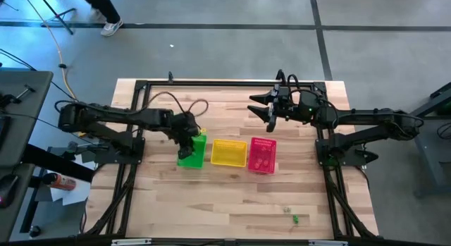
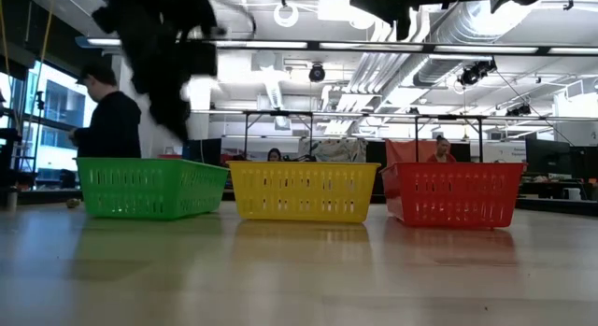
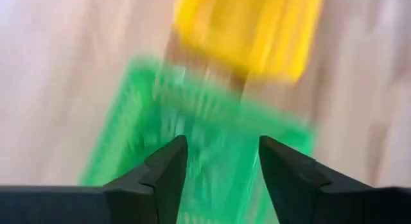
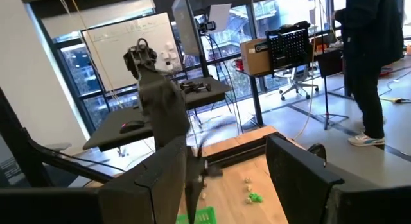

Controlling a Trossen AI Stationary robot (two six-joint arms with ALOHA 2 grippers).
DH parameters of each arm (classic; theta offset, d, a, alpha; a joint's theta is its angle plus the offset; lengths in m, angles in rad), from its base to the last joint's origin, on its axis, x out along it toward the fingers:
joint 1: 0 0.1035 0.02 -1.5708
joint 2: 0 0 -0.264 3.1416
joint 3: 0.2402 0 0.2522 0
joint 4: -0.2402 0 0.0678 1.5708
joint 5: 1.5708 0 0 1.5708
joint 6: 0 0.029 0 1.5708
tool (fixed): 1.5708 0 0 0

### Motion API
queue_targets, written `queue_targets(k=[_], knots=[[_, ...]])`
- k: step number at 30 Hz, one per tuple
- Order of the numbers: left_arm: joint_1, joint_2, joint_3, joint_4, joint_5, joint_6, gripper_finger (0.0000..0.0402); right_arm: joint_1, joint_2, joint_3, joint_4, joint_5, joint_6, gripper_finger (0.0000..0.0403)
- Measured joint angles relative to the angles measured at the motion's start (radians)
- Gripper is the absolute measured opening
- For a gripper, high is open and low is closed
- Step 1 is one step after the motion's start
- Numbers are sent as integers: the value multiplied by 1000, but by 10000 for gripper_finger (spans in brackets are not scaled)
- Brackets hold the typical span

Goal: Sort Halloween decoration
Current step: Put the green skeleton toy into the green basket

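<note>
My left gripper (image 1: 189, 138) hangs over the green basket (image 1: 192, 151), pointing steeply down. In the left wrist view its fingers (image 3: 221, 166) stand open above the blurred green basket (image 3: 192, 121), with nothing between them. My right gripper (image 1: 264, 109) is held level above the table's far side, open and empty (image 4: 225, 179). A tiny green trinket (image 1: 295, 218) and a pale one (image 1: 285, 211) lie on the table near its front right. The right wrist view shows another green trinket (image 4: 255, 198) and a pale one (image 4: 248, 181) on the wood.
Three baskets stand in a row mid-table: green, yellow (image 1: 229, 153) and pink (image 1: 263, 155). In the low view they are green (image 2: 149, 188), yellow (image 2: 304, 191) and red-pink (image 2: 453, 193). People stand in the room beyond the table (image 2: 105, 120).
</note>
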Motion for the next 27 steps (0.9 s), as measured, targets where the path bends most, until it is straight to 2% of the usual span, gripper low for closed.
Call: queue_targets(k=[4,9,14,22,24,27], knots=[[38,-109,93,95,-12,81,194,0,-2,15,-9,-10,0,208],[90,-212,156,393,-19,129,195,0,-2,88,-107,-12,-41,208],[122,-244,157,655,-22,77,195,0,-2,176,-276,-12,-110,208],[118,-234,156,683,-22,36,195,0,-2,267,-543,-6,-94,208],[119,-235,156,688,-21,14,195,-9,-2,304,-676,51,-12,208],[119,-235,156,687,-21,-12,195,-80,14,386,-1003,166,157,208]])
